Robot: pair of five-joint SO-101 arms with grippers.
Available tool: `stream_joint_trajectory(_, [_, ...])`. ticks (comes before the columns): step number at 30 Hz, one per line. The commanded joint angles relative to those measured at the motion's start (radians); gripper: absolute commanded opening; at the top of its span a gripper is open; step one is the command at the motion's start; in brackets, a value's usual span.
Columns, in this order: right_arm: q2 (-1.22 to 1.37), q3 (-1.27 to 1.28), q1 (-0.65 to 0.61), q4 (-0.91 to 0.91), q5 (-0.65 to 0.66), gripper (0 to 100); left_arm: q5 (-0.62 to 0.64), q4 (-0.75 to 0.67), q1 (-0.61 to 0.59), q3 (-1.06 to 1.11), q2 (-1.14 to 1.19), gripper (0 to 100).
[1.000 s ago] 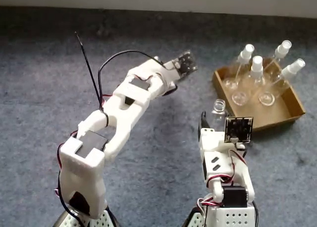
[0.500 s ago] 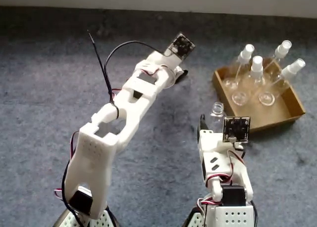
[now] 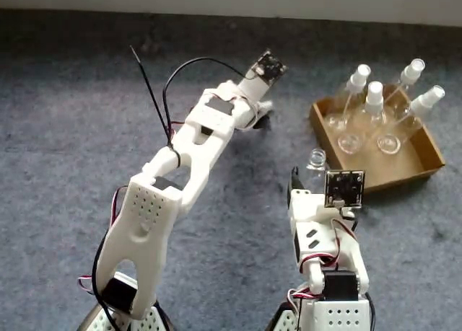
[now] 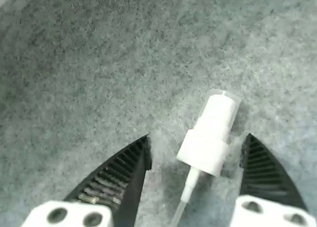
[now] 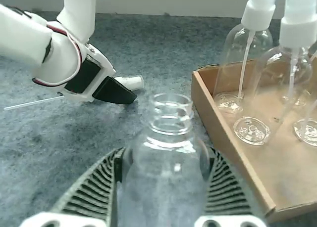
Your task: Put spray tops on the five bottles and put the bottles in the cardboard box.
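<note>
Clear glossy plastic bottle (image 5: pixel 163 160), matt white plastic spray top (image 4: pixel 205 143), cardboard box (image 3: pixel 411 174), rough grey carpet (image 3: pixel 72 129)

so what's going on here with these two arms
The left gripper is open on either side of a white plastic spray top lying on the grey carpet. The right gripper grips a clear plastic bottle with no top on, just beside the brown cardboard box. Four clear bottles with white spray tops already stand in that box.

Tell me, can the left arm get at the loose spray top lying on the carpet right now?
Probably yes: the left gripper sits open astride the spray top, nothing else between its fingers.
</note>
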Motion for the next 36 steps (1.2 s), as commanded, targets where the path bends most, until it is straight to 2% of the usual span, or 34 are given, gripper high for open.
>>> stream_joint_trajectory(1, [-0.01, -0.002, 0.007, -0.024, -0.003, 7.4, 0.003, 0.035, -0.004, -0.068, 0.001, 9])
stream_joint_trajectory(4, [-0.01, -0.002, 0.007, -0.024, -0.003, 7.4, 0.003, 0.032, -0.005, -0.068, 0.001, 1])
stream_joint_trajectory(11, [-0.01, -0.002, 0.007, -0.024, -0.003, 7.4, 0.005, 0.049, -0.033, -0.065, 0.001, 1])
stream_joint_trajectory(15, [-0.01, -0.002, 0.007, -0.024, -0.003, 7.4, 0.006, 0.164, -0.044, -0.068, -0.033, 1])
stream_joint_trajectory(25, [-0.01, -0.001, 0.005, -0.024, -0.006, 7.4, 0.005, 0.586, -0.064, -0.068, -0.288, 0])
stream_joint_trajectory(28, [-0.01, -0.001, -0.015, -0.024, -0.005, 7.4, 0.003, 0.641, -0.09, -0.068, -0.349, 0])
stream_joint_trajectory(36, [-0.01, -0.004, -0.186, -0.025, -0.005, 7.4, 0.003, 0.77, -0.097, -0.067, -0.496, 0])
